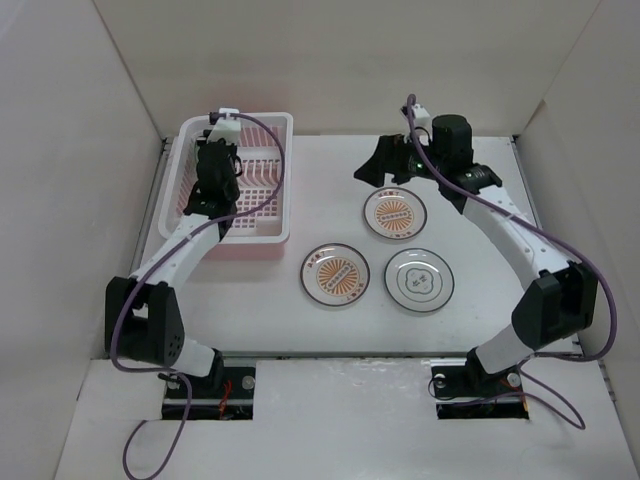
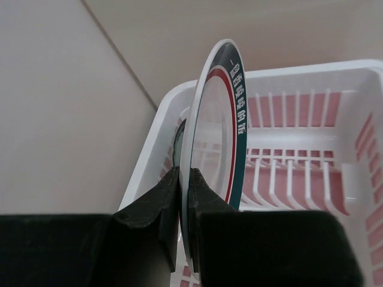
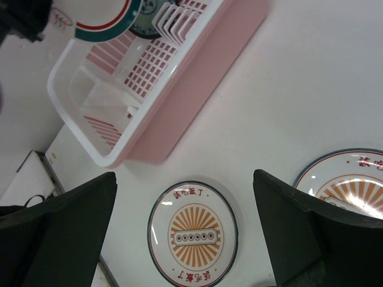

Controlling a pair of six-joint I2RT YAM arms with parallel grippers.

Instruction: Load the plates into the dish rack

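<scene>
The pale pink dish rack (image 1: 262,238) stands at the back left. My left gripper (image 1: 214,188) hangs over it, shut on the rim of a white plate with a teal rim (image 2: 222,131), held upright on edge above the rack's white tines (image 2: 281,161). The dark edge of another plate (image 2: 177,143) shows just behind it. Three plates lie flat on the table: two with orange sunburst centres (image 1: 394,213) (image 1: 335,273) and a grey-patterned one (image 1: 420,279). My right gripper (image 3: 184,176) is open above a sunburst plate (image 3: 192,235), touching nothing.
White walls close in the table on the left, back and right. The rack's near pink wall (image 3: 179,101) lies close to the left sunburst plate. The second sunburst plate (image 3: 353,185) sits beside my right finger (image 3: 311,227).
</scene>
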